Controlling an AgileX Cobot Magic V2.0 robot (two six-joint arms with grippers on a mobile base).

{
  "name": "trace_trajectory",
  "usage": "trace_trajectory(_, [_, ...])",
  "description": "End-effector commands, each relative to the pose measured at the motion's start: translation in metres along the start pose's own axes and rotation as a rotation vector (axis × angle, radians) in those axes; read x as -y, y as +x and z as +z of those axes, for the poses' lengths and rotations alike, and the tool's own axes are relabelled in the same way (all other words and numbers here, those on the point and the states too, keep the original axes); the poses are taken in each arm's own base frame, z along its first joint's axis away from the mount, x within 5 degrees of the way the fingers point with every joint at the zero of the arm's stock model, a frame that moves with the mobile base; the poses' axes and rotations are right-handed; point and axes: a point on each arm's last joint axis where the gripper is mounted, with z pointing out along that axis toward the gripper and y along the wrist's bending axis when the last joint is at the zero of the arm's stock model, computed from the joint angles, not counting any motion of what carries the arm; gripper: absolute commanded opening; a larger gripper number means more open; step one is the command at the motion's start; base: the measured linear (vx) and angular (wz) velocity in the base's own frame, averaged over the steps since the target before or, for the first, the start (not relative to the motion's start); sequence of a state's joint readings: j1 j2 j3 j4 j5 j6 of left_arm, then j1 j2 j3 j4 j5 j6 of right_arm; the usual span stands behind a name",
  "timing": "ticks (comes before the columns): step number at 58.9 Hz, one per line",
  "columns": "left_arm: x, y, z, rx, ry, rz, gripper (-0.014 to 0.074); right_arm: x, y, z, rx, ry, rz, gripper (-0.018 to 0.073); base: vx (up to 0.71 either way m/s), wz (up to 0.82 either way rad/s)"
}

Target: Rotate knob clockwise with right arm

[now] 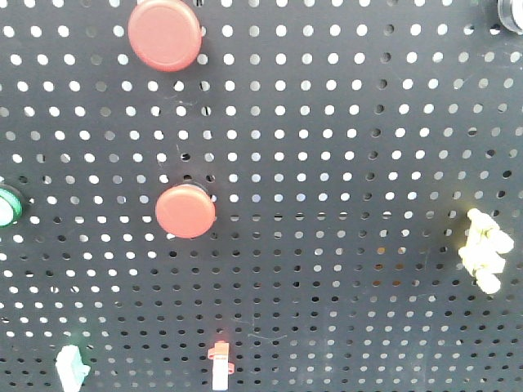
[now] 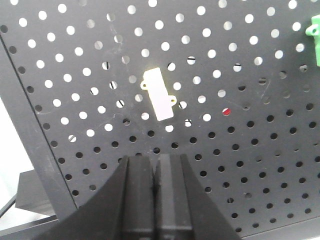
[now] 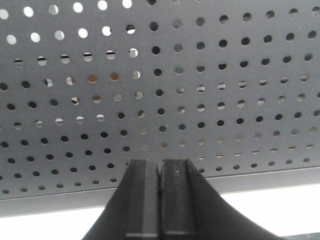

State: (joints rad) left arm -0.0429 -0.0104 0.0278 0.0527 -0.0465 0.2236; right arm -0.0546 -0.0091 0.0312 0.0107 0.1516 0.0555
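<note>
My right gripper (image 3: 160, 163) is shut and empty, its black jaws pressed together in front of the lower part of a grey pegboard (image 3: 200, 75). No knob shows in the right wrist view. My left gripper (image 2: 156, 161) is also shut and empty, below a small cream bracket (image 2: 160, 94) on the pegboard. In the front view neither arm shows. A dark round part (image 1: 511, 11), cut off at the top right corner, may be the knob; I cannot tell.
The front view shows the pegboard (image 1: 343, 163) with a large red button (image 1: 164, 34), a smaller red button (image 1: 185, 211), a green button (image 1: 8, 206) at the left edge, a yellow part (image 1: 485, 249) at the right, and small red-white (image 1: 219, 366) and teal (image 1: 72, 364) parts below.
</note>
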Motion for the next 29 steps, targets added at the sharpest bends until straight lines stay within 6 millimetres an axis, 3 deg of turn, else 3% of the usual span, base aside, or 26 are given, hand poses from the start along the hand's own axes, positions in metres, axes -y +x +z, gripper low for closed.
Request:
trace_trajectory(1, [0.002, 0.005, 0.001, 0.034, 0.003, -0.010, -0.0006, 0.000, -0.008, -0.001, 0.109, 0.001, -0.003, -0.0003, 0.00, 0.00])
trace_trajectory(7, [0.002, 0.005, 0.001, 0.034, 0.003, -0.010, -0.0006, 0.000, -0.015, -0.002, 0.178, -0.003, -0.002, -0.0003, 0.00, 0.00])
trace_trajectory(15, [0.002, 0.005, 0.001, 0.034, 0.003, -0.010, -0.0006, -0.003, -0.048, -0.012, 0.396, -0.026, 0.044, -0.0003, 0.00, 0.00])
trace_trajectory(21, [0.002, 0.005, 0.001, 0.034, 0.003, -0.010, -0.0006, -0.006, -0.087, -0.026, 0.427, -0.032, -0.012, -0.0003, 0.00, 0.00])
trace_trajectory(29, [0.002, 0.005, 0.001, 0.034, 0.003, -0.010, -0.0006, -0.010, -0.158, -0.046, 0.415, -0.031, -0.080, -0.0003, 0.00, 0.00])
